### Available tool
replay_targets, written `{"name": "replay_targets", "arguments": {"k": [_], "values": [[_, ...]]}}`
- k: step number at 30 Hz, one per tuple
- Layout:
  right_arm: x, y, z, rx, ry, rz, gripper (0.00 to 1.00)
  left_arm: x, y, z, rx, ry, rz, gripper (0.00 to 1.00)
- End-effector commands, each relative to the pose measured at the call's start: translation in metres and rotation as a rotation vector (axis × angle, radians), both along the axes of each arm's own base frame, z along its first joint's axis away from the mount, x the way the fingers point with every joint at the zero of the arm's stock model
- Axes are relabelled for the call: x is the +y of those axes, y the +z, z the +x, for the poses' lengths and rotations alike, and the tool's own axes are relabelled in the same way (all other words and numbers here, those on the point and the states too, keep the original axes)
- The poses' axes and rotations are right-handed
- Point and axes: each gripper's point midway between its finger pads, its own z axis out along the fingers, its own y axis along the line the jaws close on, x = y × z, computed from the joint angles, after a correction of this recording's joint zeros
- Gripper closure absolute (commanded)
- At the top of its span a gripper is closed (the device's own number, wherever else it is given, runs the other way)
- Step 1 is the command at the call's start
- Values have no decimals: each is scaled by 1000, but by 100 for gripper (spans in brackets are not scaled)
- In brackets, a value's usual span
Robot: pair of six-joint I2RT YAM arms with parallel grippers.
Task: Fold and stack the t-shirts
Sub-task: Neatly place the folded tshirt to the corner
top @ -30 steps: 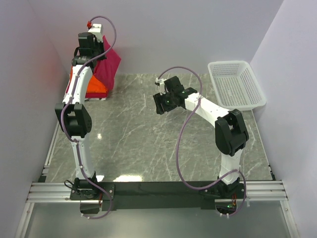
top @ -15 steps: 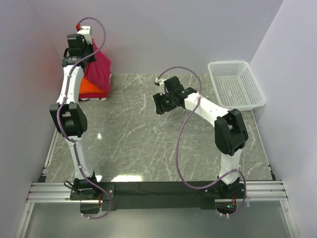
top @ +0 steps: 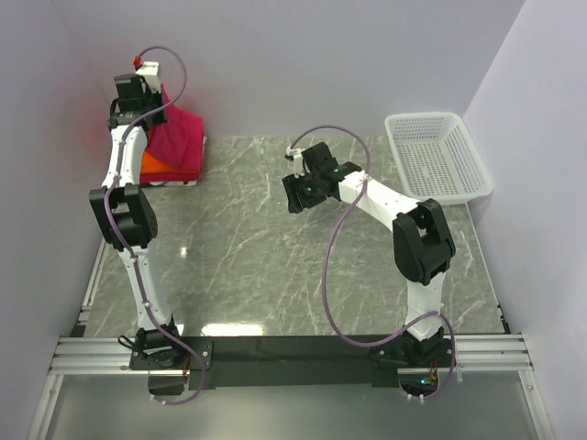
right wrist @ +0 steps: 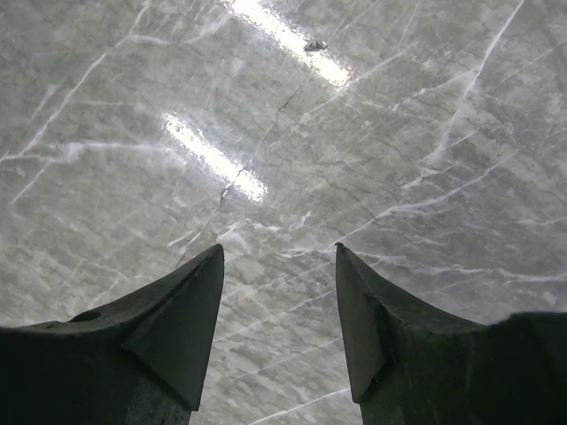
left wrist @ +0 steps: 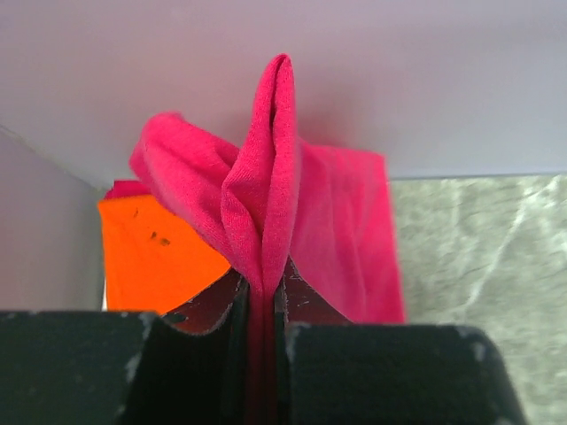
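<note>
At the upper left of the top view, the left gripper (left wrist: 262, 297) — clenched on the crimson-pink tee (top: 176, 137) — has swung further left, lowering it over the orange tee (top: 154, 166); stacking looks close. Mid-frame, the right gripper (right wrist: 279, 266) hangs empty — its 2 jaws apart.

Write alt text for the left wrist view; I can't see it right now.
The left pincer is shut on a bunched fold of the crimson-pink t-shirt. An orange t-shirt shows behind it at frame left, grey marble table at right, pale wall above.
</note>
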Motion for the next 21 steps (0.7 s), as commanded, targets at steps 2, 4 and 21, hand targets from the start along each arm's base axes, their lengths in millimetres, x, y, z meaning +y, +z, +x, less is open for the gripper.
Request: {"name": "replay_targets", "arguments": {"k": [2, 4, 21], "values": [[11, 14, 6, -25, 12, 36, 40, 20, 20, 12, -111, -44, 69, 97], [11, 14, 6, -23, 12, 36, 40, 25, 20, 17, -124, -42, 89, 98], [13, 9, 7, -3, 23, 28, 41, 107, -15, 30, -123, 81, 218, 60]]}}
